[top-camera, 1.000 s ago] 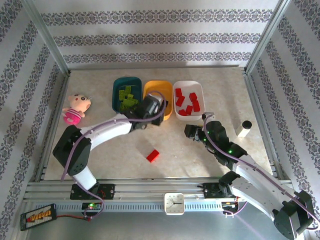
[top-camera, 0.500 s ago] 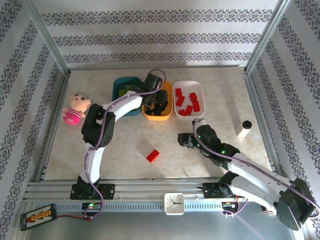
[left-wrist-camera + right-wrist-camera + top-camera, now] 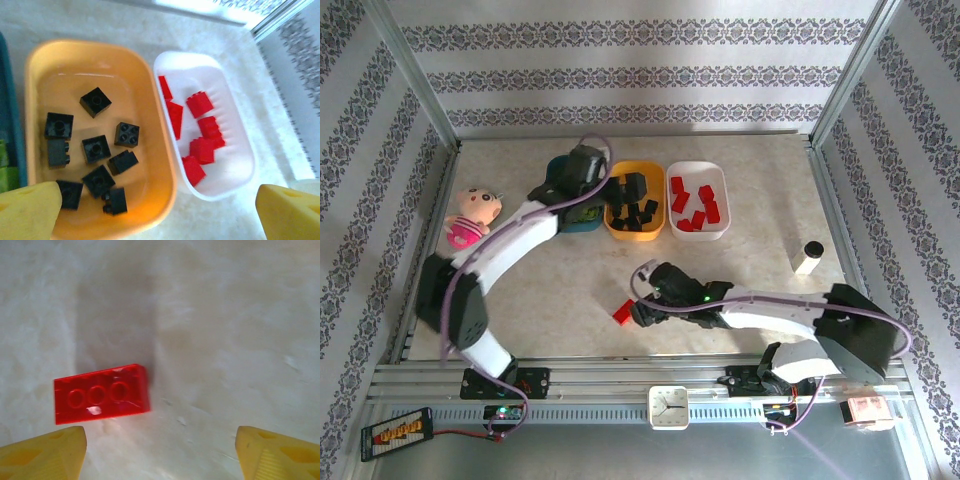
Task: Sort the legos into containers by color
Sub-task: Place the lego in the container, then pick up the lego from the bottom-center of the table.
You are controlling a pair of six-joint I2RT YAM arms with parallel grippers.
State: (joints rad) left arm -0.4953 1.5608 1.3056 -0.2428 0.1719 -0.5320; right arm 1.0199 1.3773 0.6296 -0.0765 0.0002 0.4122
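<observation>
One loose red lego [image 3: 623,312] [image 3: 102,393] lies on the table. My right gripper [image 3: 640,308] [image 3: 160,455] is open just right of it, and the brick sits near the left fingertip [image 3: 45,452]. My left gripper [image 3: 596,186] [image 3: 160,220] hangs open and empty by the teal tub [image 3: 553,167], above the orange tub. The orange tub [image 3: 636,229] [image 3: 35,65] holds several black legos [image 3: 96,149]. The white tub [image 3: 722,195] [image 3: 235,135] holds several red legos [image 3: 202,145]. Green legos [image 3: 6,172] peek from the teal tub.
A pink plush doll [image 3: 470,215] lies at the left by the frame rail. A small white cylinder [image 3: 809,257] stands at the right. The three tubs sit in a row at the back middle. Open tabletop surrounds the loose brick.
My left arm rose and moved toward the back, staying over the orange tub. My right gripper travelled left and toward the near edge, arriving at the loose red lego.
</observation>
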